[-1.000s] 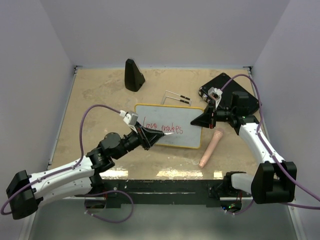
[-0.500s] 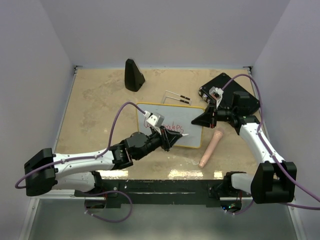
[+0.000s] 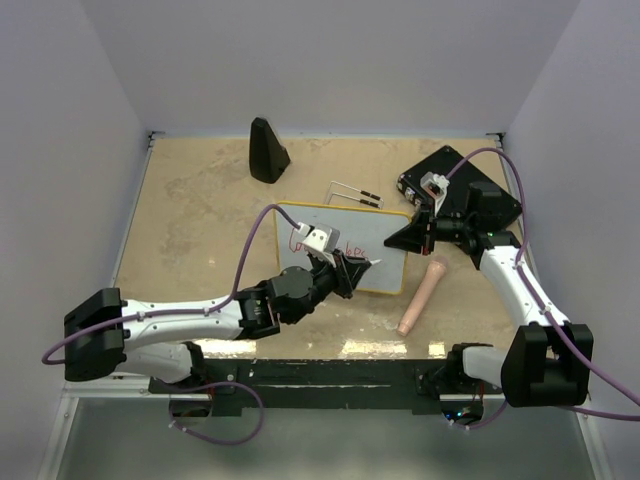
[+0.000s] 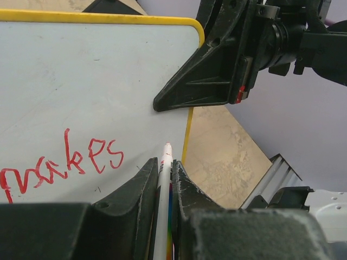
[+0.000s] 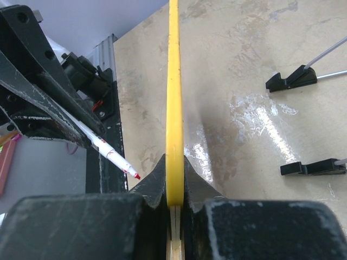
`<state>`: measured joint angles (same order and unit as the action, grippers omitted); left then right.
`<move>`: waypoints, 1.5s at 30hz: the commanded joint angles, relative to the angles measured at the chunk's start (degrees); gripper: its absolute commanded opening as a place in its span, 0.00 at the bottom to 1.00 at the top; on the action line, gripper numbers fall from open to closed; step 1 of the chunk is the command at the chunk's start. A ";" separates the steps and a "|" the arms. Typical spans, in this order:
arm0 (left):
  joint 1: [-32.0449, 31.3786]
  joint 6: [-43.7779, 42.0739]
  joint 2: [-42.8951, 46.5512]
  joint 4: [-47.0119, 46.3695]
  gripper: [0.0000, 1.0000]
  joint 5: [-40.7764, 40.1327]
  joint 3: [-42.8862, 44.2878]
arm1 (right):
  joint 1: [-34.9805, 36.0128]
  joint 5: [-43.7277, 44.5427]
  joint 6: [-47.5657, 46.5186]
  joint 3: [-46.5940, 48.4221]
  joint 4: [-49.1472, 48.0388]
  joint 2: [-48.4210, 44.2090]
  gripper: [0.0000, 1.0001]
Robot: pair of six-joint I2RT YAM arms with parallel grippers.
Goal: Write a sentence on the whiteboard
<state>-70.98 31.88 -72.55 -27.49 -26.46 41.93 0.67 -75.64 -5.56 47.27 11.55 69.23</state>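
Note:
The whiteboard [image 3: 345, 225] with its yellow rim [image 5: 174, 81] stands tilted mid-table. The sentence [image 4: 65, 162] is red handwriting; "makes" shows in the left wrist view, and parts of it [image 3: 352, 248] show beside the left arm from above. My left gripper [image 3: 355, 268] [image 4: 164, 162] is shut on a white marker [image 4: 164, 179] with a red tip. The tip is just right of "makes", near the right rim. In the right wrist view the marker [image 5: 114, 157] stands a little off the board's face. My right gripper [image 3: 393, 240] [image 5: 174, 162] is shut on the board's right edge.
A black wedge [image 3: 266, 150] stands at the back. A black device [image 3: 470, 195] lies at the back right. A pinkish cylinder [image 3: 420, 297] lies right of the board. Two wire rods with black tips [image 3: 355, 195] [image 5: 293, 80] lie behind the board.
My left arm has swung right along the board, from the word's left end to past its right end. The right gripper has kept its hold and not moved.

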 commanded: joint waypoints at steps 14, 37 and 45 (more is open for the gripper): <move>-0.65 -3.14 -3.56 -1.87 0.00 -8.17 5.18 | -0.49 -5.05 1.70 -0.07 -4.17 -1.29 0.00; -0.65 -4.81 -5.32 -3.80 0.00 -9.05 6.67 | -0.49 -5.40 1.69 -0.24 -4.43 -1.20 0.00; -0.65 -5.16 -6.28 -2.31 0.00 -9.75 7.20 | -0.49 -5.31 1.70 -0.24 -4.43 -1.29 0.00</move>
<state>-71.40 27.81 -78.11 -28.14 -34.37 46.48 0.32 -76.07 -5.04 46.46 10.63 69.23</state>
